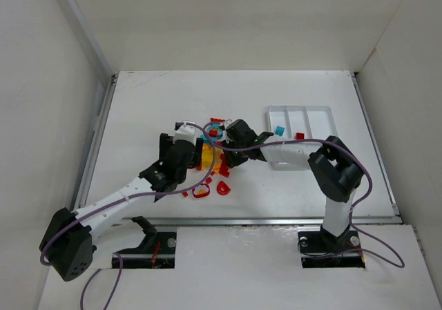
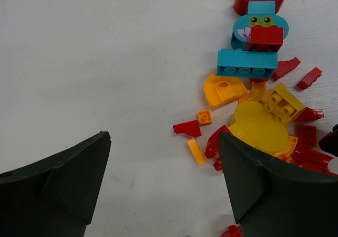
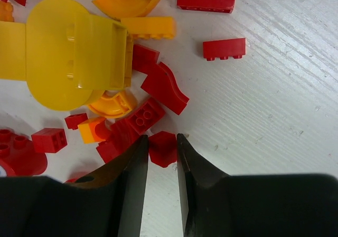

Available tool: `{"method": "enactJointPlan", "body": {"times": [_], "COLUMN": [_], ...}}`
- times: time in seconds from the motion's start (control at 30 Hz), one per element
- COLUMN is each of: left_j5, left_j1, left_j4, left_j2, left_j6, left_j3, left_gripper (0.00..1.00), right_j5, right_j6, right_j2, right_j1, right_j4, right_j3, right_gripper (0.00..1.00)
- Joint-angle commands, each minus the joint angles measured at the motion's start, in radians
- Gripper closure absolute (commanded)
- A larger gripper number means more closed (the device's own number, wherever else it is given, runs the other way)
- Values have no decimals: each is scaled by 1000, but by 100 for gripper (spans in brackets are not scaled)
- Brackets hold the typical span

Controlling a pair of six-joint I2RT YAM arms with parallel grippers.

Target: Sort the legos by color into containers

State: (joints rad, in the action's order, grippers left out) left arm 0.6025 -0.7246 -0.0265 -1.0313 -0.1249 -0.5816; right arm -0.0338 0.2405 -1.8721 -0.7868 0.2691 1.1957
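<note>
The legos lie in a mixed pile (image 1: 214, 163) of red, orange, yellow and teal pieces at the table's middle. My right gripper (image 3: 162, 139) is down at the pile's edge, its fingers closed on a small red lego piece (image 3: 162, 149) that rests on the table. In the top view the right gripper (image 1: 224, 152) reaches in from the tray side. My left gripper (image 2: 163, 138) is open and empty over bare table just left of the pile; its right finger (image 2: 253, 179) overlaps red and yellow pieces. The white tray (image 1: 319, 119) stands right of the pile and holds a teal piece (image 1: 280, 130) and a red piece (image 1: 300, 136).
A large yellow round piece (image 3: 68, 52) and a teal brick (image 2: 247, 64) with a face piece above it sit in the pile. Grey walls enclose the table on the left, back and right. Purple cables trail along both arms.
</note>
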Motion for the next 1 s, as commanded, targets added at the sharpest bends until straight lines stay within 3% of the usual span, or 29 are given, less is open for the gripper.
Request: {"method": "enactJointPlan", "body": {"times": [0.0, 0.4, 0.53, 0.67, 0.97], "left_j5": [-3, -3, -3, -3, -3], "left_j1": [1, 1, 1, 1, 1], "left_j4": [-44, -53, -62, -62, -81], "left_j2": [25, 25, 25, 25, 34], "left_j6": [-1, 28, 37, 37, 57], "left_j3": [17, 17, 17, 17, 17], "left_gripper": [20, 22, 22, 22, 23], "right_j5": [44, 68, 68, 68, 86], "right_j6": [2, 2, 11, 20, 51], "right_j2": [-12, -41, -32, 2, 27], "right_j1": [-5, -5, -5, -5, -14], "right_j4": [32, 81, 68, 87, 97], "right_j3": [-22, 1, -12, -31, -42], "right_gripper": [67, 60, 72, 59, 59]}}
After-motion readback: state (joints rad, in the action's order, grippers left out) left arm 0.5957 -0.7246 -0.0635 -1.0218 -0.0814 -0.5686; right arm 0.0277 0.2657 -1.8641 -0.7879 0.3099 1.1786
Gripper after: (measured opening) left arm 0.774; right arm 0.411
